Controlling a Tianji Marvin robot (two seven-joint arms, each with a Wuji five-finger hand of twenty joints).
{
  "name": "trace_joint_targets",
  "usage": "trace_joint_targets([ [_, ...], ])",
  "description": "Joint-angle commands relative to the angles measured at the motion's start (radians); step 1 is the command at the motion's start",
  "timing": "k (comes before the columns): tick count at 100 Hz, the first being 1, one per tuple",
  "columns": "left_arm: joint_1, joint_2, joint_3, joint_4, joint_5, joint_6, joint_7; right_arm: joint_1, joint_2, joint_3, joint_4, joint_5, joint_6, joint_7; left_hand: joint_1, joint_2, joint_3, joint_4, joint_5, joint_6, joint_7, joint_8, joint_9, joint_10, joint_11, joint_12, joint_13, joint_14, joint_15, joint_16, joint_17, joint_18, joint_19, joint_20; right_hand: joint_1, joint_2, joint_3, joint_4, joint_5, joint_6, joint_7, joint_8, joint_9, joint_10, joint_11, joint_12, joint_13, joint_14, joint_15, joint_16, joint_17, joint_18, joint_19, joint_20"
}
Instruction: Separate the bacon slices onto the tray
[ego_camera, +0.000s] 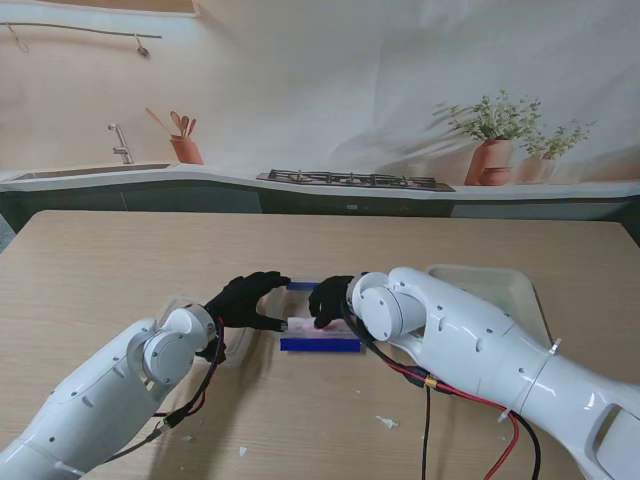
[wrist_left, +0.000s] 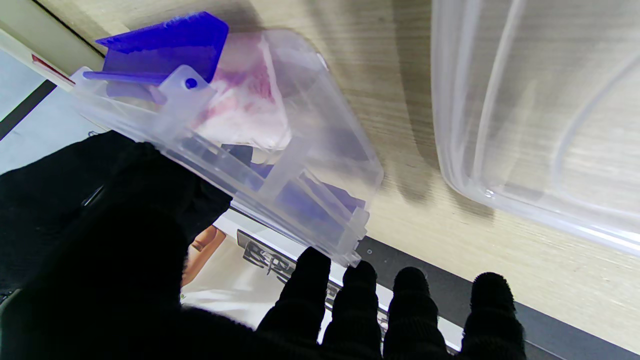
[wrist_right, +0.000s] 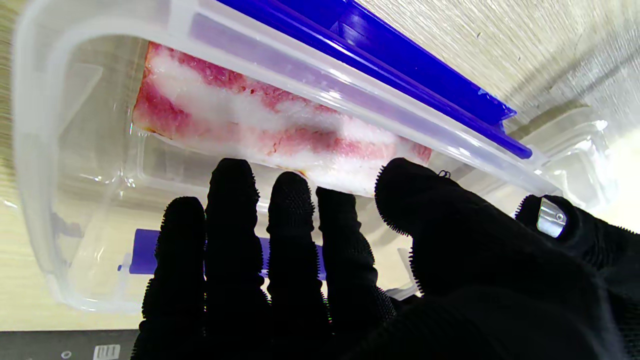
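Where the bench (ego_camera: 120, 260) lies bare around both arms, you have room; the tray (ego_camera: 520, 292) sits at your right, partly behind the right arm. Your left hand (ego_camera: 243, 298) grips the clear box (wrist_left: 280, 165) by its end. Right hand (ego_camera: 330, 298) fingers (wrist_right: 235, 200) reach inside, spread, touching pink-and-white bacon (wrist_right: 260, 120); whether slices are separate is unclear.
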Motion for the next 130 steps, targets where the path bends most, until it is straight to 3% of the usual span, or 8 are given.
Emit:
trace_joint_targets([
  [1,0.014,0.001,0.005,0.007,0.006,0.003,-0.023,-0.002,-0.004,-0.015,0.008,0.001,-0.010,0.025,0.054,-0.061,0.008,0.015,0.000,0.043,0.002,0.006,-0.005,-0.042,0.006,0.011,-0.034,-0.026,-0.020,-0.011,-0.006,0.001,-0.044,0.020,-0.011,-0.045,0.034,0.002,0.007,-0.021,0.019,0.018,-0.006,-0.064,0.025,0.021,0.041,-0.020,0.038,0.016,-0.013,-0.009,0.038,0.021],
  [27,0.014,0.001,0.004,0.006,0.006,0.003,-0.024,0.014,-0.005,-0.038,0.022,-0.022,-0.030,0.022,0.053,-0.063,0.008,0.014,0.000,0.043,0.002,0.006,-0.004,-0.043,0.007,0.011,-0.034,-0.026,-0.020,-0.010,-0.007,0.002,-0.043,0.020,-0.009,-0.079,0.063,-0.008,0.093,-0.075,0.068,0.041,-0.053,-0.067,0.026,0.066,0.002,-0.031,0.040,0.025,-0.031,-0.014,0.028,0.026],
  [33,0.014,0.001,0.004,0.006,0.006,0.004,-0.024,0.014,-0.005,-0.039,0.023,-0.027,-0.033,0.020,0.052,-0.060,0.009,0.014,0.000,0.042,0.002,0.006,-0.005,-0.044,0.006,0.011,-0.034,-0.026,-0.020,-0.010,-0.007,0.002,-0.043,0.020,0.023,-0.090,0.038,-0.080,0.107,-0.096,0.135,0.026,-0.056,-0.069,0.029,0.093,-0.004,-0.034,0.044,0.030,-0.035,-0.015,0.024,0.031],
  [43,0.014,0.001,0.004,0.007,0.007,0.003,-0.024,0.011,-0.007,-0.036,0.025,-0.035,-0.034,0.010,0.052,-0.061,0.009,0.014,0.000,0.042,0.002,0.006,-0.004,-0.043,0.007,0.010,-0.034,-0.026,-0.019,-0.010,-0.007,0.002,-0.043,0.020,0.051,-0.112,0.012,-0.118,0.114,-0.134,0.285,-0.036,-0.077,-0.071,0.026,0.116,-0.025,-0.033,0.045,0.034,-0.048,-0.019,0.019,0.036],
  [50,0.014,0.001,0.004,0.006,0.006,0.004,-0.024,0.012,-0.007,-0.036,0.025,-0.039,-0.036,0.008,0.052,-0.061,0.009,0.014,0.001,0.042,0.002,0.007,-0.004,-0.044,0.007,0.010,-0.034,-0.026,-0.019,-0.009,-0.007,0.002,-0.043,0.020,0.056,-0.117,0.002,-0.122,0.112,-0.141,0.351,-0.074,-0.106,-0.071,0.019,0.120,-0.048,-0.034,0.040,0.032,-0.064,-0.024,0.012,0.037],
  [75,0.015,0.002,0.002,0.005,0.008,0.003,-0.024,0.013,-0.008,-0.039,0.034,-0.051,-0.052,-0.002,0.054,-0.063,0.010,0.014,0.002,0.043,0.003,0.007,-0.004,-0.043,0.008,0.010,-0.035,-0.024,-0.020,-0.009,-0.007,0.002,-0.043,0.020,0.093,-0.138,-0.003,-0.129,0.100,-0.182,0.455,-0.073,-0.177,-0.083,-0.055,0.062,-0.092,-0.046,0.007,0.013,-0.084,-0.035,0.004,0.043],
  [99,0.015,0.002,0.003,0.005,0.008,0.003,-0.024,0.023,-0.011,-0.056,0.049,-0.036,-0.062,0.007,0.053,-0.061,0.010,0.014,0.001,0.042,0.003,0.007,-0.004,-0.044,0.008,0.009,-0.035,-0.025,-0.019,-0.009,-0.007,0.001,-0.043,0.021,0.138,-0.147,0.013,-0.126,0.060,-0.221,0.445,-0.087,0.074,-0.108,-0.124,-0.086,0.037,-0.049,-0.049,-0.031,-0.033,-0.016,0.005,0.029],
  [130,0.018,0.002,0.000,0.003,0.011,0.003,-0.023,0.022,-0.026,-0.061,0.082,-0.052,-0.088,-0.040,0.053,-0.061,0.009,0.014,0.001,0.042,0.003,0.007,-0.004,-0.044,0.008,0.009,-0.034,-0.025,-0.020,-0.009,-0.007,0.002,-0.043,0.021,0.219,-0.159,0.070,-0.127,0.174,-0.260,0.507,-0.084,0.288,-0.100,-0.094,-0.084,0.230,-0.055,-0.002,-0.017,0.089,0.018,0.039,0.015],
])
